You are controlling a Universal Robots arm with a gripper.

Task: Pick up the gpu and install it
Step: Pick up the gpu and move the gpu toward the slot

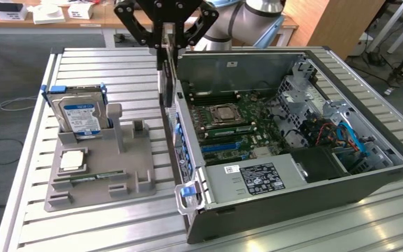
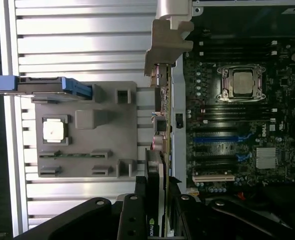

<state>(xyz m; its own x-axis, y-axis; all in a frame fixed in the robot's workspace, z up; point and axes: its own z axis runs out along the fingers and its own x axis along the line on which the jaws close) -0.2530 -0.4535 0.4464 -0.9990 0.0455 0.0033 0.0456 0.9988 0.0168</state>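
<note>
Open computer case, gray parts holder beside it, graphics card hanging on edge just outside the case's side wall, gripper pinching its top edge; risk: the card's bracket clips the case rim or the card twists in the pinch if carried across too low.

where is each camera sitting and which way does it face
exterior view: off the arm, high, looking down on tray and open computer case; arm and end effector show, gripping the gpu.
wrist view: on the wrist, looking down along the gpu; end effector linkage shows.
shared: gpu, tray, computer case.
</note>
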